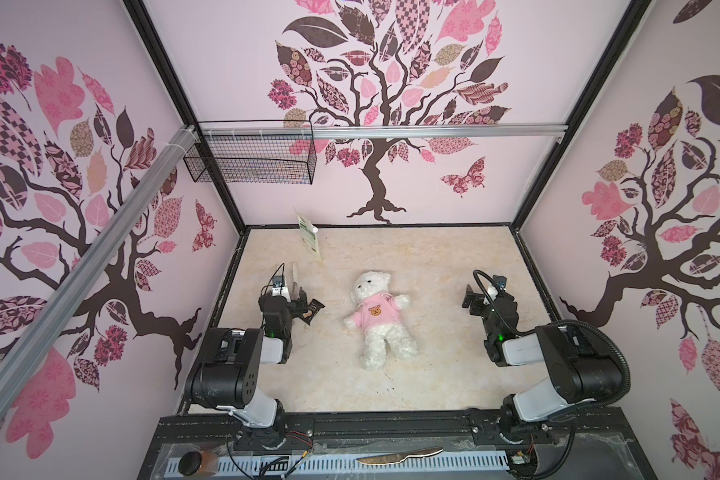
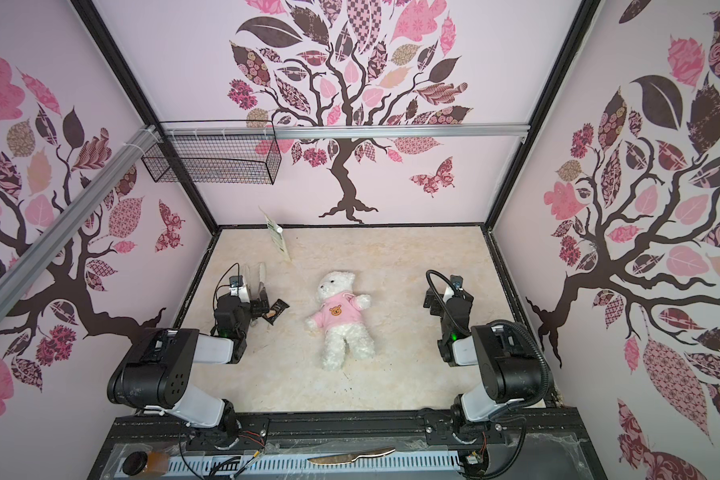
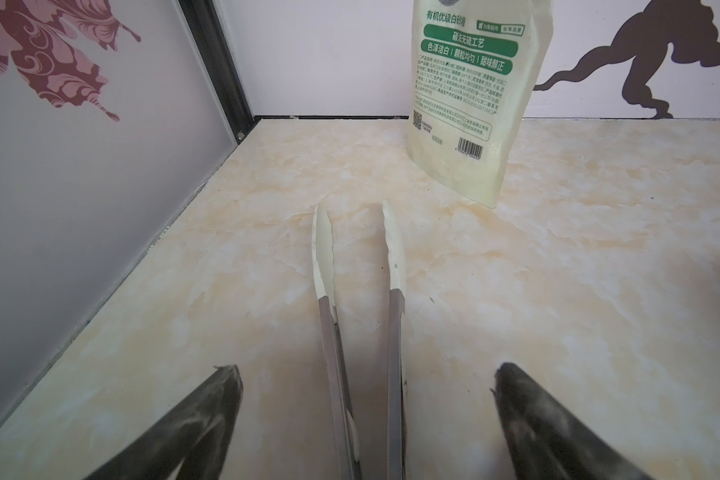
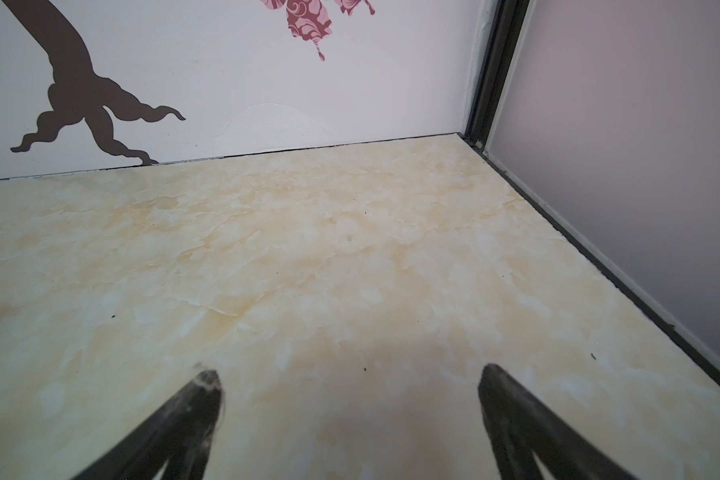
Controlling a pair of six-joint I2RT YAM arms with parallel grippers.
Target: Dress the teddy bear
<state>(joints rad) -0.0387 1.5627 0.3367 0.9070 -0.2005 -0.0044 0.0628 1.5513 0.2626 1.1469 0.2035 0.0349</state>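
- We are looking down on the teddy bear (image 1: 381, 320), which is lying on its back in the middle of the marbled worktop (image 1: 433, 270), head toward the back wall, between the two arms and well apart from both.
- The bear is wearing a pink hoodie (image 1: 373, 312) over its torso, with an orange bear-face patch on the chest; its white legs are sticking out bare below the hem.
- The left claw (image 3: 364, 374) is standing wide open and gripping nothing. A pair of tongs (image 3: 325, 257) is running out between its spread fingers, touching neither where we can see.
- A small dark packet (image 1: 314, 309) is lying just beside that claw in a top view.
- A pale pouch with green labels (image 3: 474, 104) is standing near the back wall.
- The right claw (image 4: 350, 376) is also gaping wide and empty, hovering over bare worktop.
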